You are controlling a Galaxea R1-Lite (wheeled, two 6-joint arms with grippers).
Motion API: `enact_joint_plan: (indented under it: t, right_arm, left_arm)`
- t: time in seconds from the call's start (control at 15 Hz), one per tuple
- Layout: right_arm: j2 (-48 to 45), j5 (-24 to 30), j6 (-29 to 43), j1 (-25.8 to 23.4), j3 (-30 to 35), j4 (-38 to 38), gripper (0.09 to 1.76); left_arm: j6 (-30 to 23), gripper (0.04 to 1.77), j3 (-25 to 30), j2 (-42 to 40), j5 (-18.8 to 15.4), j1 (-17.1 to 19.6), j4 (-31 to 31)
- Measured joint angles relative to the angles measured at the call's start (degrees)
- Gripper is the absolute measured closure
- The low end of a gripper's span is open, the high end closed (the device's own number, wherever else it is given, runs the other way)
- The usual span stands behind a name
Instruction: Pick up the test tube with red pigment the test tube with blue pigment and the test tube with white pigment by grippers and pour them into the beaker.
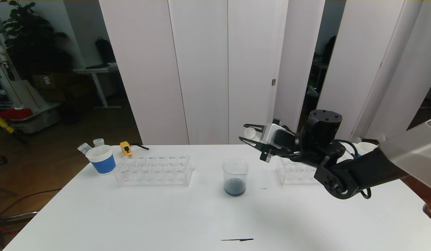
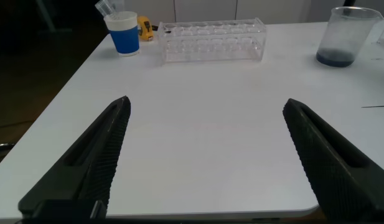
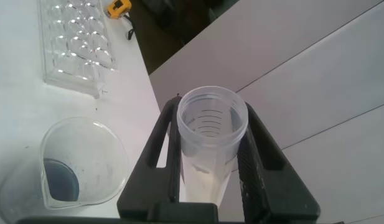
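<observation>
A black two-fingered right tool (image 1: 252, 136) on a bulky light-grey and black arm hangs above the white worktop (image 1: 187, 212), clamped on a small clear plastic test tube with milky cream-white pigment (image 3: 211, 146) pooled at its lower end. The tube lies between the two black fingers (image 3: 159, 149), its open mouth turned toward the wrist camera; in the head view it is tilted well off upright, up and to the right of the clear cylindrical glass beaker with a pouring lip (image 1: 235, 176). The beaker stands near the middle of the worktop with a shallow dark blue pool at its bottom, apart from the tool. To its left sits a clear plastic test tube rack (image 1: 154, 169), and beyond that a white paper cup with a blue band (image 1: 101, 159) holding clear tubes, with a small yellow object (image 1: 126, 148) just behind the rack. A second clear rack (image 1: 295, 172) stands to the beaker's right, partly hidden by the arm. The left tool (image 2: 207, 158) hovers low over the near edge of the worktop, its ribbed black fingers (image 2: 104, 149) spread wide with nothing between them. A thin dark mark (image 1: 237, 240) lies near the front edge.
</observation>
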Motion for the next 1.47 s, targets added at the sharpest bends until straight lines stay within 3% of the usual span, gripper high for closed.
enact_joint_plan:
  t: [0.27,0.87,1.13,1.47]
  right_arm:
    - [2.61,0.79,-4.29,-1.12,-5.22,1.16,1.25]
    - [6.67,2.23,-16.14,-1.18,-17.48,12.34,1.25]
    - [8.33,2.41,-20.70,-0.79,-20.87,12.35,1.25]
    - [9.75,7.13,-24.81,-0.84,-20.71,8.02,1.25]
  left_arm:
    - [0.02,0.06,0.01,0.00,0.00,0.00,0.00]
    - [0.02,0.06,0.01,0.00,0.00,0.00,0.00]
    - [0.02,0.06,0.01,0.00,0.00,0.00,0.00]
    - [0.02,0.06,0.01,0.00,0.02,0.00,0.00]
